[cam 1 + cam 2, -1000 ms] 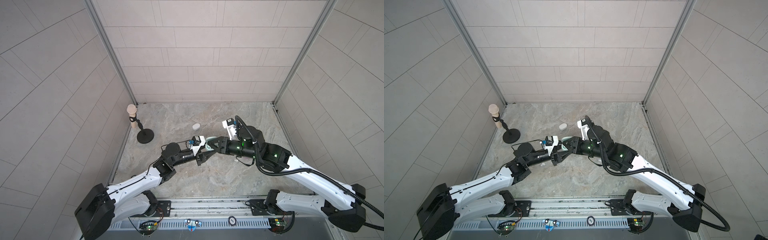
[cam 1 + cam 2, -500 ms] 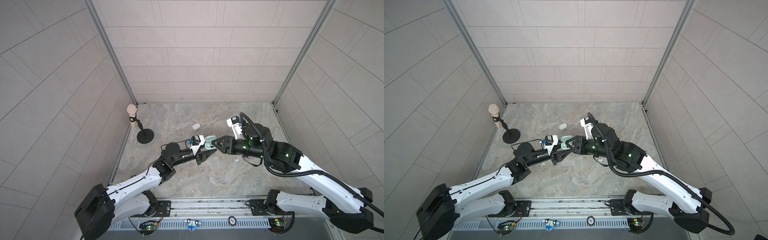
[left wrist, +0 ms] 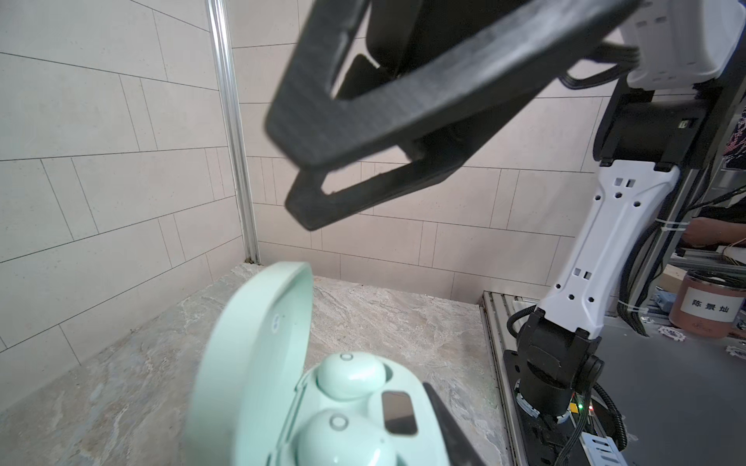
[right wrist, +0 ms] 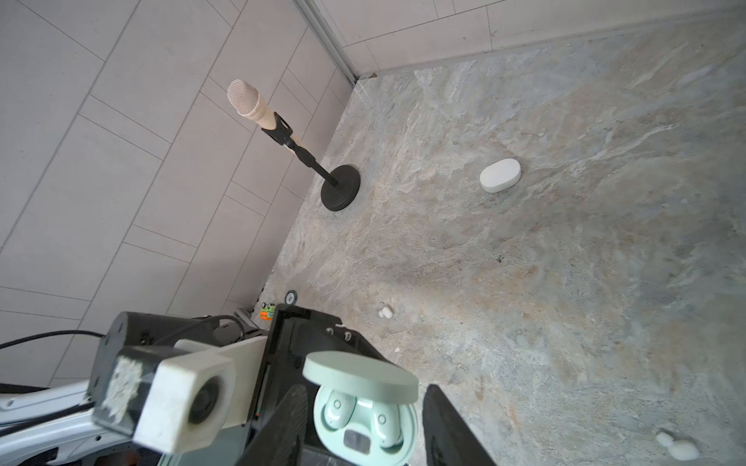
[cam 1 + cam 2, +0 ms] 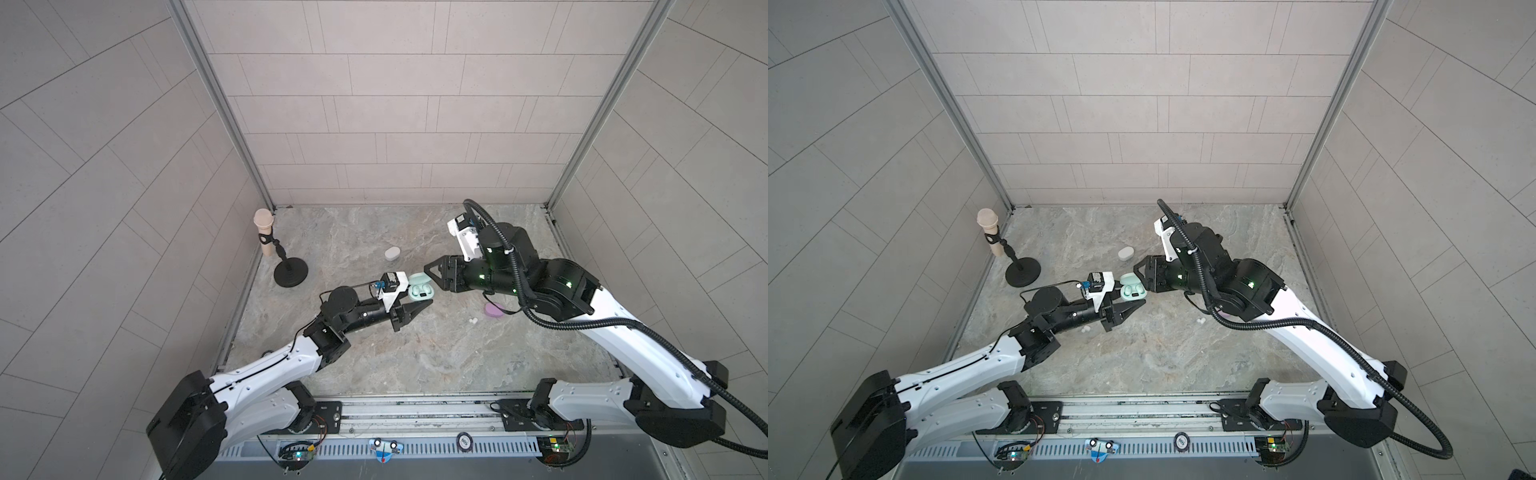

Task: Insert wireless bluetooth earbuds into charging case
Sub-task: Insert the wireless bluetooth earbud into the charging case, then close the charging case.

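Observation:
The mint charging case [image 5: 420,288] [image 5: 1133,286] is held open above the floor, lid up, with two mint earbuds [image 3: 349,375] [image 4: 337,407] seated in its wells. My left gripper [image 5: 428,304] [image 5: 1142,302] is closed on the case, holding it between its fingers [image 3: 444,423]. My right gripper [image 5: 430,276] [image 4: 363,393] hangs open just above and right of the case, holding nothing; the left wrist view shows the right gripper [image 3: 286,173] over the lid. White earbuds [image 5: 472,321] [image 4: 678,446] lie loose on the floor, and more white earbuds [image 5: 1086,329] [image 4: 385,311] lie by my left arm.
A shut white case [image 5: 392,253] [image 4: 499,175] lies further back. A lilac case [image 5: 493,309] shows partly under my right arm. A microphone on a round black stand [image 5: 291,272] [image 4: 340,193] is at the left wall. Tiled walls close three sides.
My right gripper has moved toward the back wall, away from the mint case. The left gripper and the case have stayed put.

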You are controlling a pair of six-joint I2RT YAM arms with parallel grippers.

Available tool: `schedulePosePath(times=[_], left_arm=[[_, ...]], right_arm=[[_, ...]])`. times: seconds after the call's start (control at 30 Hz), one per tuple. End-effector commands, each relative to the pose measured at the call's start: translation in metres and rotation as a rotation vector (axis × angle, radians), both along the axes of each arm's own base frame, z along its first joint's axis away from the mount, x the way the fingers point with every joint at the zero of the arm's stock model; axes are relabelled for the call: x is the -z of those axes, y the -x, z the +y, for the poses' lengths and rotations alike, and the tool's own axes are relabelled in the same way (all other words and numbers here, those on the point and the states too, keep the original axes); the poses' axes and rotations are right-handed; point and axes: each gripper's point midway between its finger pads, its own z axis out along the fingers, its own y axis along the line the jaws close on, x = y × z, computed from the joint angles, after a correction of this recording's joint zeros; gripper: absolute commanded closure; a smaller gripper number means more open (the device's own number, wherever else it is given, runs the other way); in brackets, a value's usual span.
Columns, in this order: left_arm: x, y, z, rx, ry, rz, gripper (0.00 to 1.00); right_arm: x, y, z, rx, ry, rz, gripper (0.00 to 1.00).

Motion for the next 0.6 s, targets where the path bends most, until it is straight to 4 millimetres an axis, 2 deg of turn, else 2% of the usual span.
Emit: schedulePosePath(times=[0.0, 0.2, 0.4, 0.57], left_arm=[[-0.009, 0.007, 0.003, 0.020, 0.031, -0.026, 0.90], [-0.008, 0.007, 0.003, 0.015, 0.031, -0.027, 0.91], [-0.009, 0.006, 0.003, 0.009, 0.032, -0.034, 0.91], [-0.009, 0.004, 0.000, 0.018, 0.027, -0.032, 0.91]], right_arm=[[0.004, -0.004, 0.002, -0.030, 0.066, -0.018, 0.51], [0.020, 0.002, 0.009, -0.069, 0.086, 0.027, 0.54], [0.043, 0.024, -0.005, -0.053, 0.108, 0.083, 0.57], [0.057, 0.030, -0.011, -0.052, 0.142, 0.120, 0.57]])
